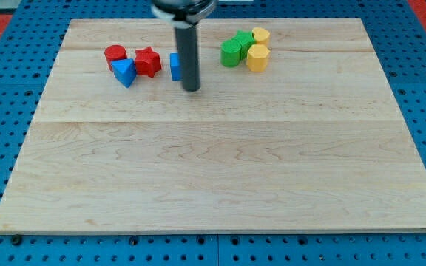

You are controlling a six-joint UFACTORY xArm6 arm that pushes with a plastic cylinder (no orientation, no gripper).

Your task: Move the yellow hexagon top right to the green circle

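The yellow hexagon (257, 57) lies near the view's top, right of centre, just right of the green circle (231, 53) with a small gap between them. A second green block (244, 39) and a second yellow block (261, 35) sit just above them in the same cluster. My tip (191, 89) rests on the board to the left of and slightly below this cluster, about 55 px from the green circle. The rod hides most of a blue block (174, 66) just left of it.
A red cylinder (115, 53), a blue triangle (124, 72) and a red star (148, 61) sit together at the view's top left. The wooden board (220, 170) lies on a blue perforated surface.
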